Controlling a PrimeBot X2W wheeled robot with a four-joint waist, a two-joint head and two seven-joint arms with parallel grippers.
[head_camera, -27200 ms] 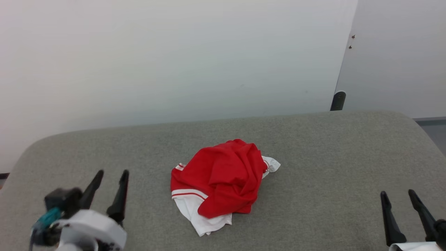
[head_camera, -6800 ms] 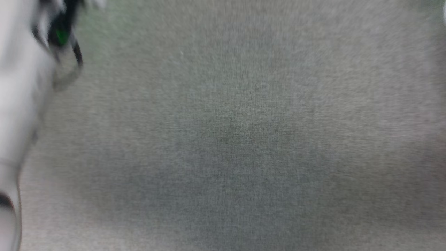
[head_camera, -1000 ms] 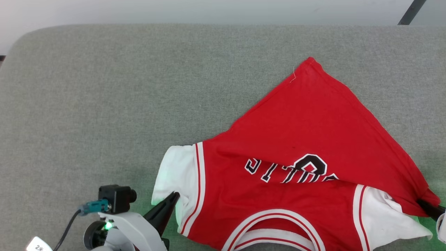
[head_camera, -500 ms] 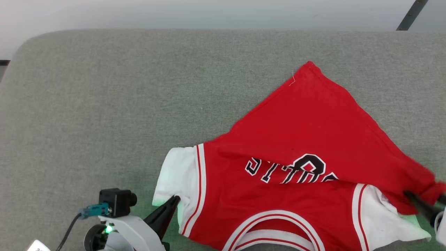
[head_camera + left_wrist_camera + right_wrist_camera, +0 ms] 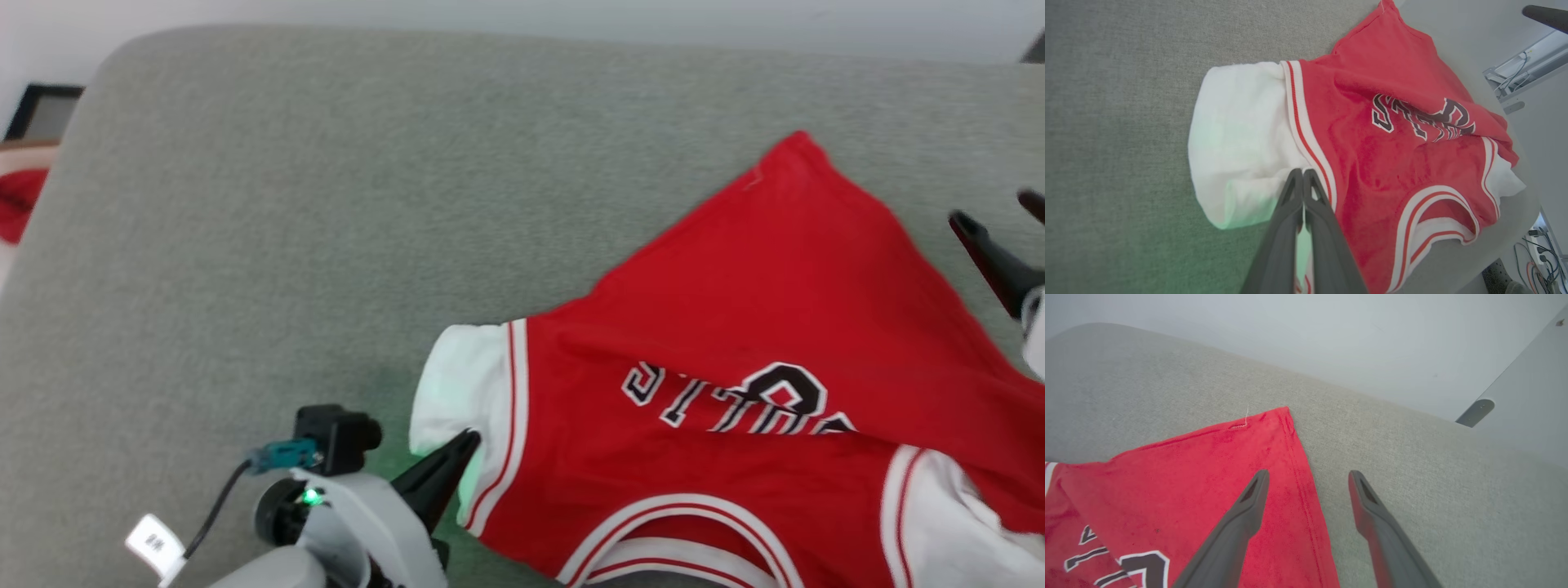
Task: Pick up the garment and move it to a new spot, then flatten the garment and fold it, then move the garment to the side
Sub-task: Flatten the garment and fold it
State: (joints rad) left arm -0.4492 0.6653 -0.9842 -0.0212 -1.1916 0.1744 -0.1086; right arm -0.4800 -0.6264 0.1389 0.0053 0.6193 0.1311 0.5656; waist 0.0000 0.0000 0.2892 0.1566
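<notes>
- grey padded worktop (image 5: 245,204) under a pale wall, head view: the shirt (image 5: 735,310) lies on the right half, chest lettering up. its lower part is folded over on a slant, so the hem corner points at the far edge. the left gripper (image 5: 469,441) is clenched on the white sleeve (image 5: 457,376). the right gripper (image 5: 992,208) hangs apart from the cloth at the right border, jaws wide and empty. a small red cloth (image 5: 16,204) sits beyond the worktop's left end.
- left wrist view: both fingers are pressed together on a pinch of sleeve cloth beside the striped seam. the other sleeve lies close to the worktop's rounded edge, and i judge a hard tug that way could slide that side off.
- right wrist view: the open jaws straddle the shirt's side hem just below the hem corner, not touching it as far as i can tell. closing here may catch one layer only, or nothing, and leave the slanted fold in place. pulling against the left pinch could bunch the shirt instead of flattening it.
</notes>
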